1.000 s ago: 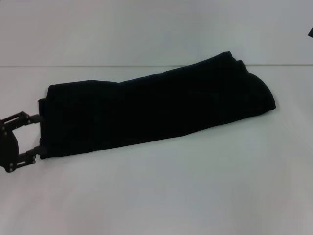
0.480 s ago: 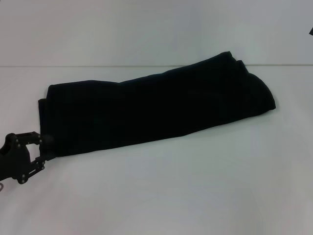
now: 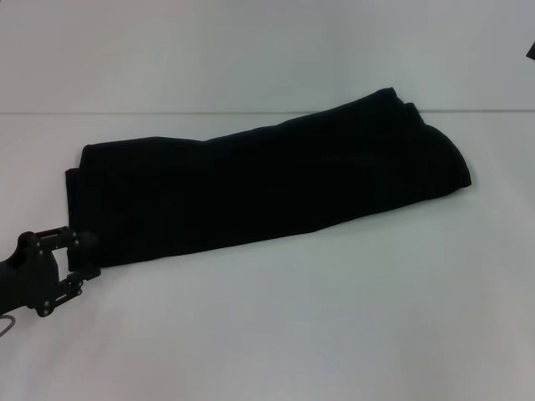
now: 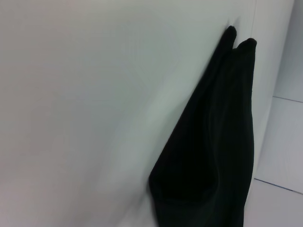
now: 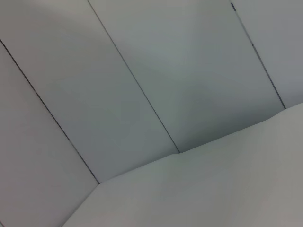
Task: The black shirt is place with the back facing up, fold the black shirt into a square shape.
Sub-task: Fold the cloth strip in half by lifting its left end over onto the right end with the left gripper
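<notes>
The black shirt (image 3: 267,180) lies on the white table as a long folded strip, running from near left to far right, with no lettering showing. My left gripper (image 3: 85,255) sits low at the strip's near left corner. Its two fingertips stand apart, one on each side of that corner's edge. In the left wrist view the black shirt (image 4: 213,156) stretches away from the camera, and none of my own fingers show there. Only a dark sliver of my right gripper (image 3: 532,52) shows, parked at the far right edge.
The white table (image 3: 318,326) spreads wide in front of and behind the shirt. Its back edge meets a pale panelled wall (image 5: 156,71).
My left gripper has slid along the shirt's left edge toward the near corner, and its fingers have narrowed. The shirt and the right arm have not moved.
</notes>
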Controlling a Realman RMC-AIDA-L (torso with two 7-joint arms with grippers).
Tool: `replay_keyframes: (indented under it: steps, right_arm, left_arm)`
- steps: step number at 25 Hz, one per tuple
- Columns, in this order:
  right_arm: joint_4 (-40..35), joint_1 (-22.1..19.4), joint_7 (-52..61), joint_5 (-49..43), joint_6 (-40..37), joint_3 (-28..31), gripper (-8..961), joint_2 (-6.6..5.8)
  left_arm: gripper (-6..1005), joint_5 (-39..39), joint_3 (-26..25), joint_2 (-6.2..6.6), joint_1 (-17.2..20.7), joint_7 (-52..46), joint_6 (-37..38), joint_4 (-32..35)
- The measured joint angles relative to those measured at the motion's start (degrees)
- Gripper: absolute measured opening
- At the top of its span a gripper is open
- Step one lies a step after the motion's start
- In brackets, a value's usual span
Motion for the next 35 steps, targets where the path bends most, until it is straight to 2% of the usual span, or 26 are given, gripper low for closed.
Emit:
replay_keyframes:
  steps: [3,8,22,28,35]
  right_arm:
    - [0.0,0.1,0.0,0.0,0.0,0.0,760,-0.08]
    - [0.0,0.2,0.0,0.0,-0.1,0.0,760,-0.19]
    - [0.0,0.1,0.2,0.0,-0.9,0.0,759,-0.58]
    - [0.0,-0.1,0.3,0.0,-1.4,0.4,758,-0.58]
    - [0.0,0.1,0.4,0.1,-1.5,0.4,758,-0.57]
  left_arm:
    - [504,0.2,0.1,-0.01,-0.2,0.0,-0.2,0.0]
    - [626,0.3,-0.3,-0.09,-0.5,-0.5,-1.8,-1.0]
    - [664,-1.3,-1.4,-1.31,-0.9,-1.9,-7.5,-2.3]
    - [663,-1.6,-1.4,-1.47,-1.0,-2.4,-8.4,-2.2]
    - [664,-4.0,-1.7,-2.21,-2.8,0.2,-10.6,-1.7]
